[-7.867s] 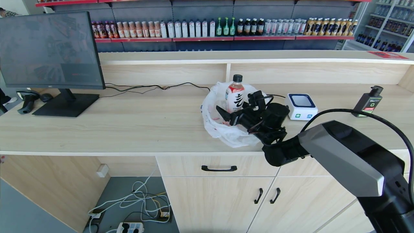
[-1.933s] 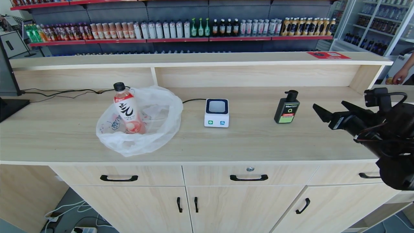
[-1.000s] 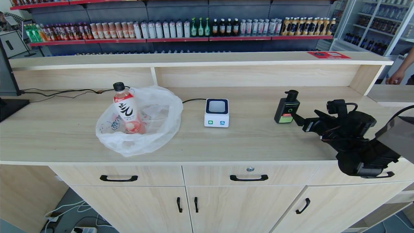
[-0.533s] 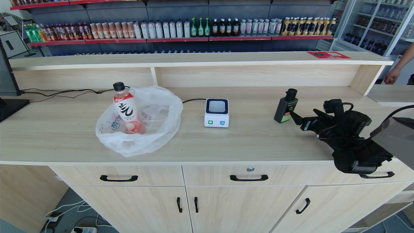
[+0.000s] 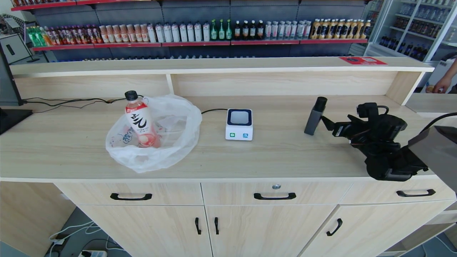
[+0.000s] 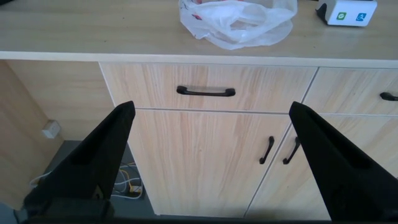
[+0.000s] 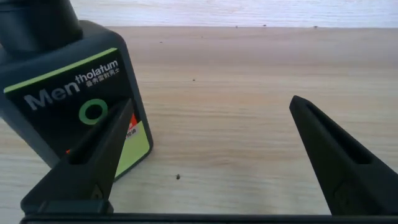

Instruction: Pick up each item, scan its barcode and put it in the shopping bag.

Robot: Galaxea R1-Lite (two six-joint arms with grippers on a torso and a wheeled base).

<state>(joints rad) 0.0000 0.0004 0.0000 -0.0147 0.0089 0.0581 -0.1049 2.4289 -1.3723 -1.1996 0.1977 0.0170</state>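
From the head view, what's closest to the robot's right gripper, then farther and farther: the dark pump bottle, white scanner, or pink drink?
1. The dark pump bottle, right beside the right gripper, on the counter's right side.
2. The white scanner, mid-counter.
3. The pink drink, in the shopping bag, on the left.

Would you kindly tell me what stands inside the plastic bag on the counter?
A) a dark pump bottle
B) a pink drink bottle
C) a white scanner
B: the pink drink bottle stands in the plastic bag, while the pump bottle and the scanner sit outside it on the counter.
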